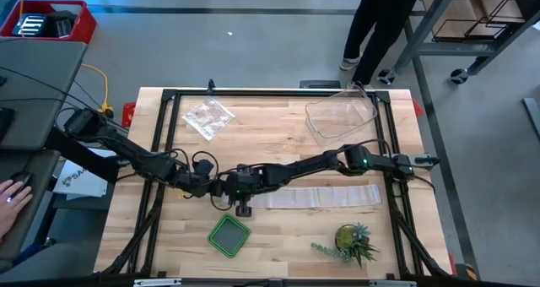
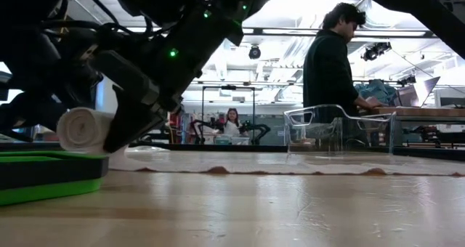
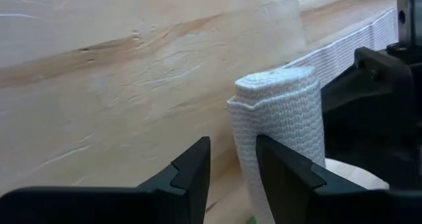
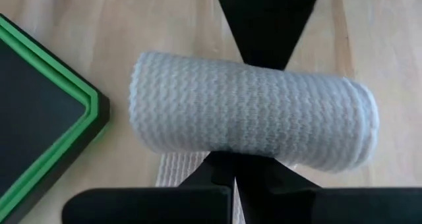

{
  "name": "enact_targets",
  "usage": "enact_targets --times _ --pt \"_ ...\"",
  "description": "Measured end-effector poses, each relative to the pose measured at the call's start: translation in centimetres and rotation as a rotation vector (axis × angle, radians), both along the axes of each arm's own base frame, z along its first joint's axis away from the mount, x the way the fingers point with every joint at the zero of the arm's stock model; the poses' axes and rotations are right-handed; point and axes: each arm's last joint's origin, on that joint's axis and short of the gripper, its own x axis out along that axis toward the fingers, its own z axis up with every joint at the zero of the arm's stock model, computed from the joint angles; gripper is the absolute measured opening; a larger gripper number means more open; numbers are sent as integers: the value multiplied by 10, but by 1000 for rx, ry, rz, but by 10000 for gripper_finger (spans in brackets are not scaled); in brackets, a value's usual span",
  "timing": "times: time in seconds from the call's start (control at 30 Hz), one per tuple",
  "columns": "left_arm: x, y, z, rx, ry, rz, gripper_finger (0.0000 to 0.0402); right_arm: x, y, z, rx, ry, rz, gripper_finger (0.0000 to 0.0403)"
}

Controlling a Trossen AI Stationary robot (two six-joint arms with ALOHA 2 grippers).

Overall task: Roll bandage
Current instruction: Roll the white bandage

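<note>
Robotics lab, wooden worktable (image 1: 278,228) on grey concrete floor, wheeled metal racks (image 1: 472,25) upper right — exposed ceiling ducts (image 2: 290,40), person (image 2: 330,58) at a bench.

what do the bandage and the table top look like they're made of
The bandage: soft white woven or knitted cloth, matte, with a fine wavy ribbed texture, probably elastic gauze. The table top: light wood, going by its grain streaks and plank seams, with a smooth, slightly glossy finish.

Left arm stretched low from the left side toward the middle, left pincer (image 1: 221,186) with its two fingers (image 3: 188,174) a little apart, right arm reaching across from the right side, right pincer (image 1: 243,204) squeezed tight, both pincers close together.
</note>
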Motion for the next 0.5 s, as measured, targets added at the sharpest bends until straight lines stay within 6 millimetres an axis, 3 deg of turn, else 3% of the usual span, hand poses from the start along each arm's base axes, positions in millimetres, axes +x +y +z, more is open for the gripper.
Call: enact_targets --times 0.5 --pt "5 -1 4 55 -77 -2 120 -9 2 6 -38 131 29 0"
